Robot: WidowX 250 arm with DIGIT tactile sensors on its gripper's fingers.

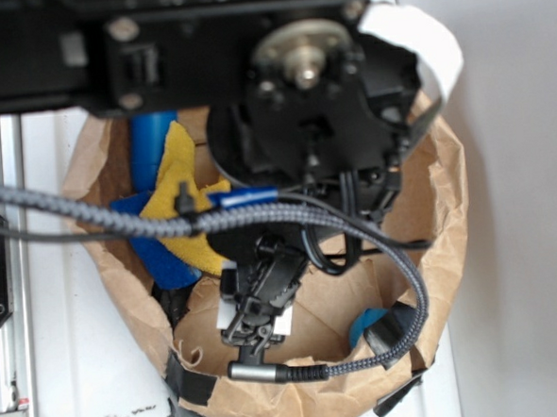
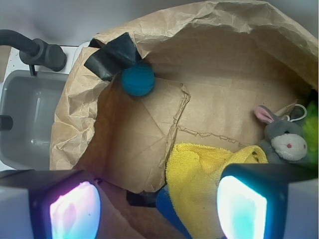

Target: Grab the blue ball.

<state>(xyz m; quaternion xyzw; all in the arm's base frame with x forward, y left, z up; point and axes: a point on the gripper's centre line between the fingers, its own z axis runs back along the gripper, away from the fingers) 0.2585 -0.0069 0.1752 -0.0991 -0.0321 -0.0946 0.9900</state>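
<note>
Blue ball (image 2: 138,80), likely light and prone to rolling, rests against the paper bag's (image 2: 219,30) wall beside black tape (image 2: 112,55), apart from the wide-open claw (image 2: 157,206), best pinched across its middle.

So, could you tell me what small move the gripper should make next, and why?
Probably travel toward the blue ball, staying open. The gripper hangs over the yellow cloth, while the ball rests apart, against the paper bag wall beside black tape.
</note>
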